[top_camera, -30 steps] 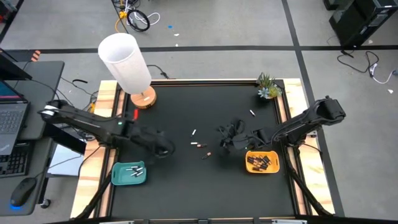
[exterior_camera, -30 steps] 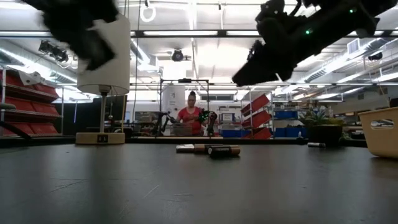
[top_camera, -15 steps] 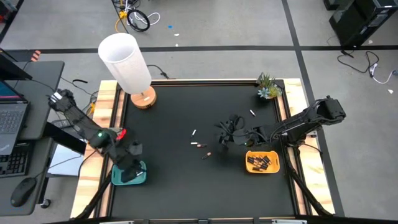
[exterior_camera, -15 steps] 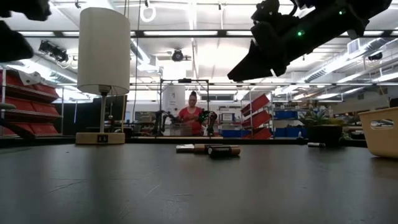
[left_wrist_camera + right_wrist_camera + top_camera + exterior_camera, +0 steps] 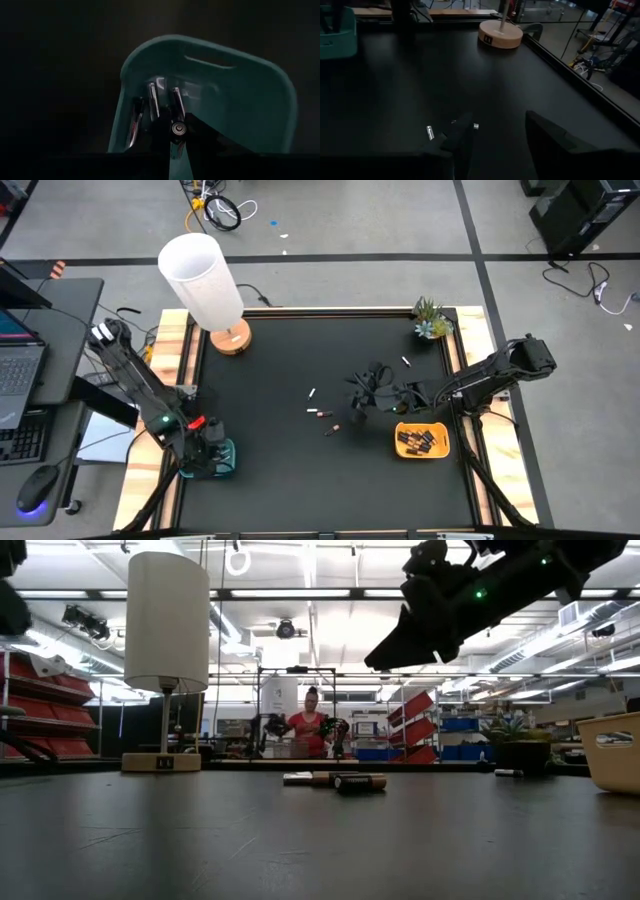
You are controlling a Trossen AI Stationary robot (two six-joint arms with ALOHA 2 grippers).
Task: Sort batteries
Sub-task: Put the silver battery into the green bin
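Batteries: one pale cell [image 5: 177, 129] is gripped end-on in the left tool [image 5: 176, 131], poised over the teal tray [image 5: 226, 457] at about 7 o'clock on the surface [image 5: 300, 360]; several pale cells [image 5: 152, 102] already lie inside that tray. Dark cells [image 5: 418, 441] fill the orange tray [image 5: 442, 448] at about 4 o'clock. Loose cells remain near centre: a pale one [image 5: 312, 393], a short row [image 5: 320, 413] and another [image 5: 331, 430] just beside it, plus one [image 5: 405, 361] toward 1 o'clock near the plant [image 5: 431, 319]. The right tool [image 5: 366, 398] hangs above the surface just right of the loose row, jaws partly apart and empty, with two cells [image 5: 430, 132] visible ahead of its fingers [image 5: 457, 137]. Step in hand, by judgement: depositing a pale cell in the teal tray. Next move calls for the left tool to release over the tray floor, clear of the rim; the right tool needs to descend squarely on one loose cell. The lamp [image 5: 205, 285] stands at 11 o'clock.
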